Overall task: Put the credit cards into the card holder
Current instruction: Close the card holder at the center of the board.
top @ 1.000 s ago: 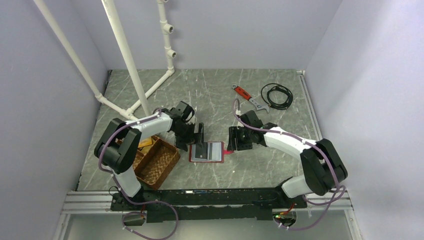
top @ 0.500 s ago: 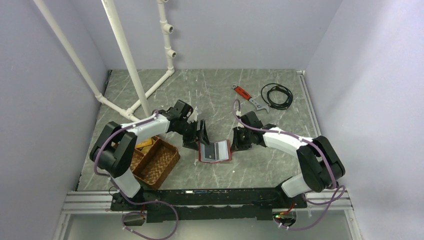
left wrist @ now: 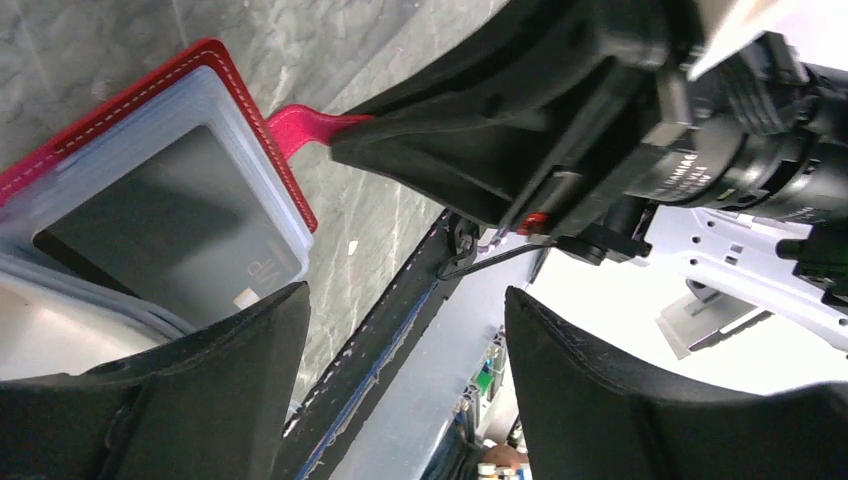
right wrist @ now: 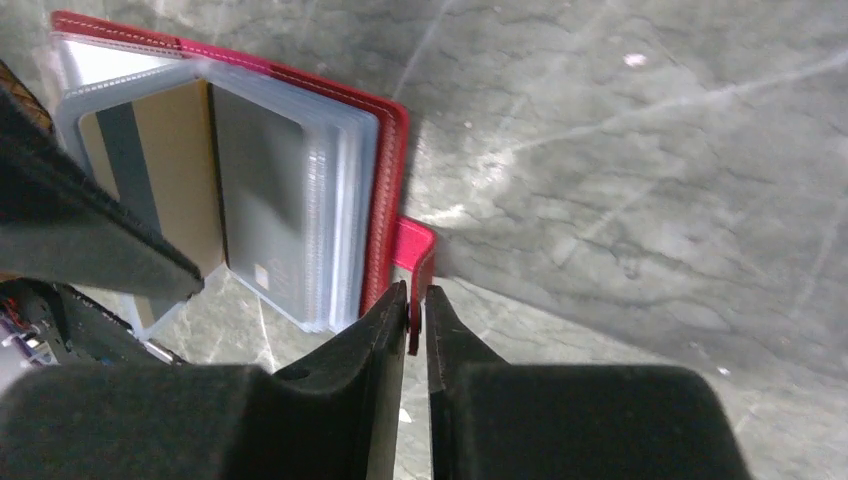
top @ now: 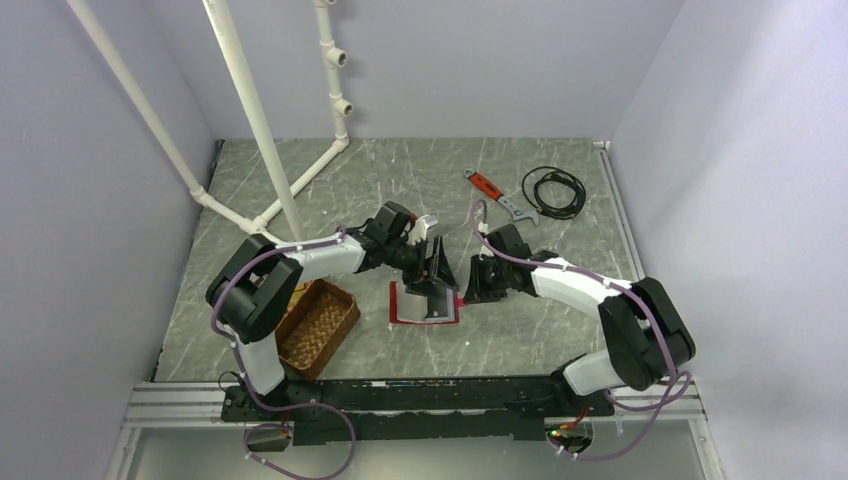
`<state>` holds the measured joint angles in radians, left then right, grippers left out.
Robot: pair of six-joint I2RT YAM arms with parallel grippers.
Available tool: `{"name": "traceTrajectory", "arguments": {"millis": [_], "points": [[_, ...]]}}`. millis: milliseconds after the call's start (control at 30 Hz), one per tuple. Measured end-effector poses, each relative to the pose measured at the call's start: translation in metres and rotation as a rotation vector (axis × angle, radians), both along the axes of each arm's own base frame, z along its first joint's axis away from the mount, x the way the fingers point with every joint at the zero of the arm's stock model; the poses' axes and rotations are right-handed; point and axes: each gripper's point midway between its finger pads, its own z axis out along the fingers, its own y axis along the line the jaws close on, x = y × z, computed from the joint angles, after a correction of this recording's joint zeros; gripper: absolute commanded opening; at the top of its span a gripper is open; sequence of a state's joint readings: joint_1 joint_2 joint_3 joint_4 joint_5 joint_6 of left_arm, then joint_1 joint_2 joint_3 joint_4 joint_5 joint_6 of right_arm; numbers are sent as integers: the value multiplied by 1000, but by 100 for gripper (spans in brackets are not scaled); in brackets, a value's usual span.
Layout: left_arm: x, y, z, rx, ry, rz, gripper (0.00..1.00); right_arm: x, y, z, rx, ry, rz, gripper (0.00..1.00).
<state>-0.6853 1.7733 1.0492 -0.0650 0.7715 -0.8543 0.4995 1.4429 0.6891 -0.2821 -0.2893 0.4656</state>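
As far as you can judge from these views, the task is partly done and not finished. Nearest to you, at the left, the tray point(top: 320, 325) shows no card in the part that is visible. The left arm covers its far side, so you cannot tell whether cards wait there. Beyond it the holder point(right wrist: 388, 170) lies open and flat on the table, between the two arms. Two cards already sit in its clear sleeves: a gold card point(right wrist: 175, 170) on one page and a grey card point(right wrist: 262, 195) on the page next to it. No loose card shows on the table, so how many are left is not clear. The right gripper point(right wrist: 415, 300) is pressed together on the tab point(right wrist: 412, 245), the small pink strap at the holder's edge that faces the right arm. It pinches only this tab; the red cover lies just beside the fingertips. This grip probably serves to stop the holder from sliding. The left gripper point(left wrist: 400, 310) hangs over the holder's far side with its jaws spread wide. Nothing shows between them, and the sleeves lie beside the gap, not inside it.
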Motion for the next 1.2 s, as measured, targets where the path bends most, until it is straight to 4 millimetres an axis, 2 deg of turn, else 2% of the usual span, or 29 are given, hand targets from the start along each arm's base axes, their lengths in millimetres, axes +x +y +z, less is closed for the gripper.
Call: {"name": "traceTrajectory", "arguments": {"millis": [67, 133, 167, 233, 267, 367, 467, 533, 600, 833, 900, 1000, 1200], "points": [[-1, -1, -7, 7, 23, -2, 83, -2, -6, 1, 8, -1, -14, 18], [-1, 0, -7, 8, 21, -5, 88, -3, -11, 3, 19, -2, -27, 18], [0, 2, -5, 12, 14, -3, 91, -4, -12, 3, 27, 1, -30, 16], [1, 11, -2, 38, -7, 7, 95, -3, -12, 4, 37, 4, -32, 5], [2, 18, 1, 58, -21, 18, 97, -3, -12, 4, 41, 5, -31, 0], [14, 46, 16, 93, -70, 74, 99, -4, -11, 4, 46, 12, -25, 0], [31, 84, 21, 154, -117, 161, 99, -4, -12, 1, 41, 20, -30, 0], [37, 97, 13, 202, -120, 190, 99, -3, -15, -1, 37, 27, -38, 0], [34, 104, -3, 258, -103, 187, 99, -2, -16, -3, 34, 33, -44, 0], [17, 113, -60, 440, -3, 167, 99, -2, -17, -5, 31, 41, -48, 0], [8, 107, -72, 483, 32, 152, 95, -3, -17, -6, 31, 42, -47, 0], [2, 93, -70, 478, 33, 130, 86, -3, -17, -8, 29, 48, -47, 0], [-1, 87, -69, 445, 38, 149, 64, -3, -17, -9, 30, 51, -47, 0]]}}
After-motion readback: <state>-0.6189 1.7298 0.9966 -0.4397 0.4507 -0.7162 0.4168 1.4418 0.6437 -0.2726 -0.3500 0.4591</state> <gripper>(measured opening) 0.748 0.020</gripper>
